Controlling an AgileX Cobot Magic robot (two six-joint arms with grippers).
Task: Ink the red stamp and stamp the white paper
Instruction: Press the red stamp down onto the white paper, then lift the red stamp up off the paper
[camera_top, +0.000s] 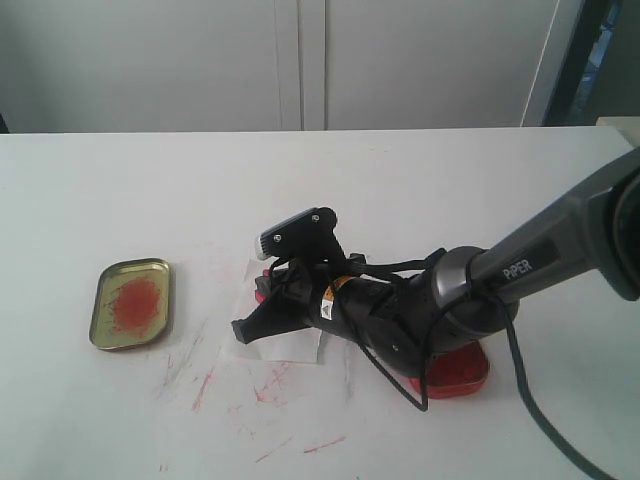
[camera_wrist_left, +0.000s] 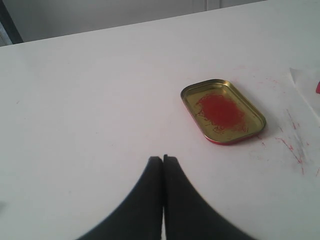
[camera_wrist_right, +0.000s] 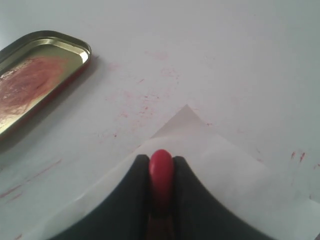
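Observation:
My right gripper (camera_wrist_right: 161, 159) is shut on the narrow knob of the red stamp (camera_wrist_right: 161, 169), whose rounded red top shows between the black fingers. It hangs over the white paper (camera_wrist_right: 225, 165), near one corner of the sheet. In the exterior view the right gripper (camera_top: 248, 322) reaches across to the paper (camera_top: 290, 348), and a bit of the red stamp (camera_top: 261, 291) shows beside the fingers. The stamp's base is hidden, so I cannot tell whether it touches the sheet. My left gripper (camera_wrist_left: 163, 159) is shut with nothing in it, over bare table, and is out of the exterior view.
A gold oblong tin (camera_top: 150, 270) with a red smear lies left of the paper; the tin (camera_wrist_left: 220, 87) also lies ahead of the left gripper. The red ink-filled tin (camera_top: 465, 368) sits under the right arm, partly hidden. Red streaks (camera_top: 205, 385) mark the table.

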